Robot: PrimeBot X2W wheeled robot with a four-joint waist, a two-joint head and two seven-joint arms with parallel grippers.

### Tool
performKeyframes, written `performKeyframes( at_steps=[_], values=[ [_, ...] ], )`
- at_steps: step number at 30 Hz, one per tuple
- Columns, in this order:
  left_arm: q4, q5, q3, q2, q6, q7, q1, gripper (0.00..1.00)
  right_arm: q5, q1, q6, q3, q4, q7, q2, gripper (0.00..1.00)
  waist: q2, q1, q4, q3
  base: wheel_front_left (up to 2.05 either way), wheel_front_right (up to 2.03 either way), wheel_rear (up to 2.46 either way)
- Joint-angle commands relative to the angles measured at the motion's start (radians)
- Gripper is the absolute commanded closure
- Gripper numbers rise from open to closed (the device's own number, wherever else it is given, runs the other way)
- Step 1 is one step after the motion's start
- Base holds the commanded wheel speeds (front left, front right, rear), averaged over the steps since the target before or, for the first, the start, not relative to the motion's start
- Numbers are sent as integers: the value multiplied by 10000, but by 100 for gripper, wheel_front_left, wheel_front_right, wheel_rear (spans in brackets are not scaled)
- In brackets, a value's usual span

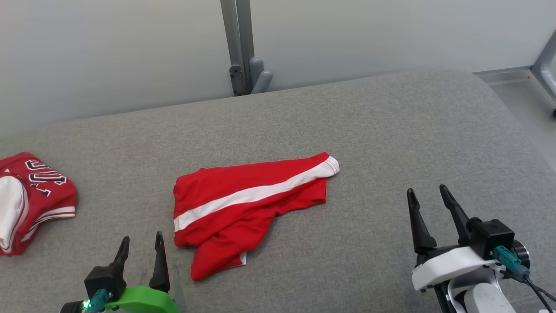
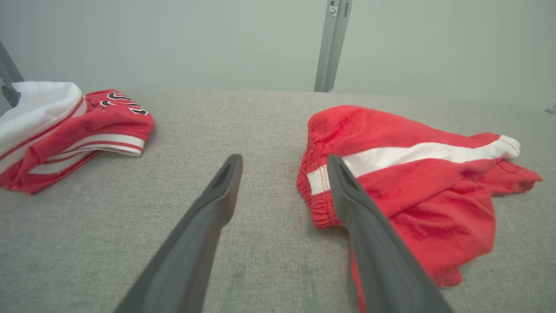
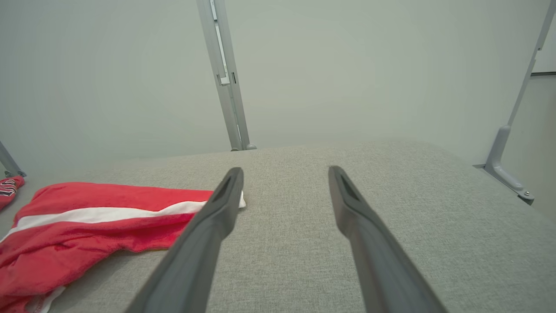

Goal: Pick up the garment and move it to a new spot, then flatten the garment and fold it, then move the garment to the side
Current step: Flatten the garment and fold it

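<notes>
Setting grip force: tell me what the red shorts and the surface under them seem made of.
Red shorts: soft knit fabric, likely, matte; it lies in limp wrinkles, with a gathered elastic waistband. Grey surface: woven upholstery-like cloth, matte, heathered weave visible; rounded corner hints at padding.

To me the red garment looks like soft matt cloth, gathered at the waistband. The grey surface under it looks like coarse woven fabric. The fingers of the left gripper seem smooth matt plastic, and the post looks like painted metal.
</notes>
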Motion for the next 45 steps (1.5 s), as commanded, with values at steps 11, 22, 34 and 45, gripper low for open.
performKeyframes(
  at_steps=[11,22,34,45],
  values=[
    [-404,193,74,-71,-268,-6,408,0,-69,161,-10,66,-77,-3,27,0,91,0,164,108,0,0,0],
    [536,-1004,-377,-62,-686,-6,-1252,0,-96,-546,-10,380,-139,-3,33,0,91,0,409,1636,0,0,0],
    [1934,-1328,-633,-65,-889,-6,-2589,0,-47,-1166,-10,586,-90,-3,40,0,91,0,346,2371,0,0,0],
    [2025,-1703,-1350,-64,-944,-8,-2753,0,-115,-1339,-10,604,-96,-3,43,0,91,0,301,2581,0,0,0]
  ],
)
